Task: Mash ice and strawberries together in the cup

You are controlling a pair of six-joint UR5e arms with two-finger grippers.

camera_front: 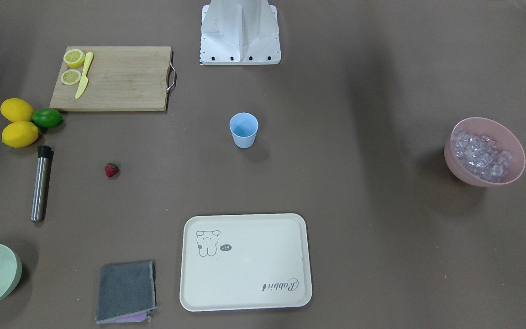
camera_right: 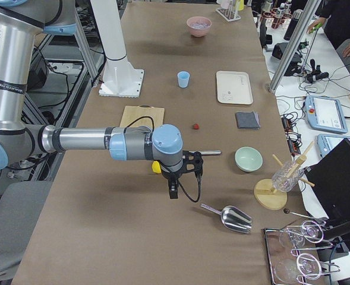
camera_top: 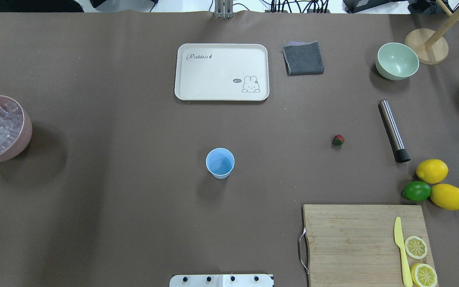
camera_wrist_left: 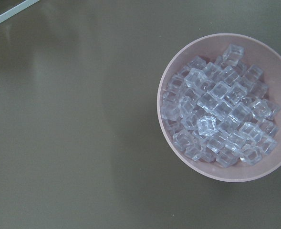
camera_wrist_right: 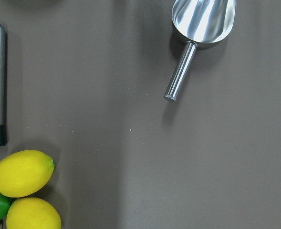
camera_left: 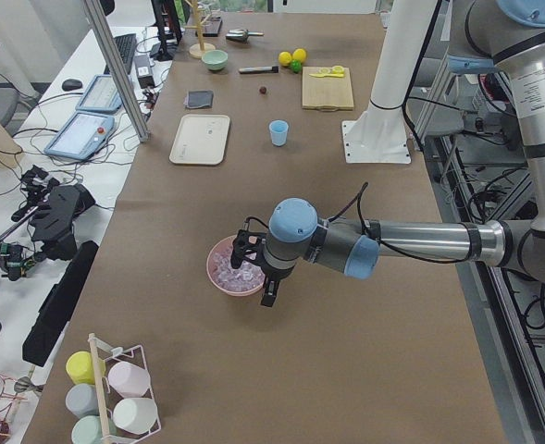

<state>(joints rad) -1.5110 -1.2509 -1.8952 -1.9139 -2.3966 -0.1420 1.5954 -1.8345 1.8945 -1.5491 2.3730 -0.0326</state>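
Ice (camera_wrist_left: 219,107) in pink bowl (camera_wrist_left: 181,64) beneath left claw (camera_left: 245,261); cup (camera_top: 220,163) well apart

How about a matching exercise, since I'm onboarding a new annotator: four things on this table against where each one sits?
Things:
1. ice
2. strawberry
3. yellow knife
4. cup

Places:
A. on the cutting board, beside the lemon halves
B. upright and empty, mid-table
C. heaped in the pink bowl
D. on the bare table, between the steel muddler and the cup

Pairs: 1-C, 2-D, 3-A, 4-B
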